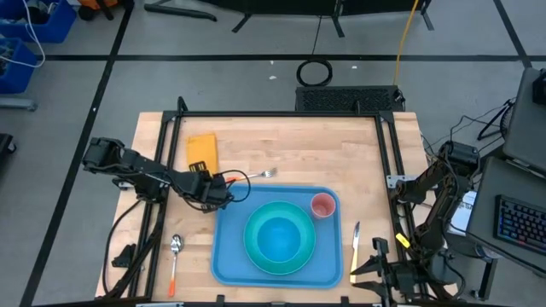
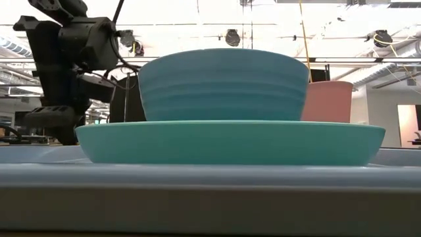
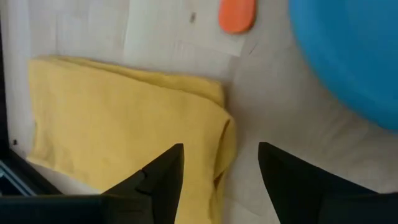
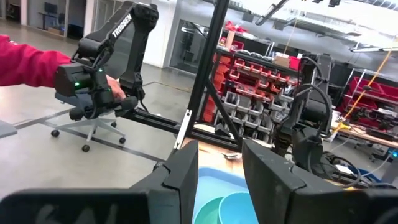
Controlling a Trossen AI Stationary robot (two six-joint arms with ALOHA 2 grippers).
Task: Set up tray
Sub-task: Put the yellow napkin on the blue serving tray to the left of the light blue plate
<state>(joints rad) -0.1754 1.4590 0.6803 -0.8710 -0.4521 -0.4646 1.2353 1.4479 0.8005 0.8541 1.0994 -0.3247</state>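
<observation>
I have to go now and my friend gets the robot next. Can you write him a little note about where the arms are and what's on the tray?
Left gripper: fingers open, empty, by the tray's far left corner, near the yellow cloth.
Right gripper: raised over the table's near right part, holding nothing, fingers parted.
Tray: near middle of the table. On it: turquoise plate with blue bowl inside, pink cup at the far right corner.
Done: plate, bowl, cup.
Probably left: fork behind the tray, spoon to its left, knife to its right, and the cloth, all on bare table.
</observation>
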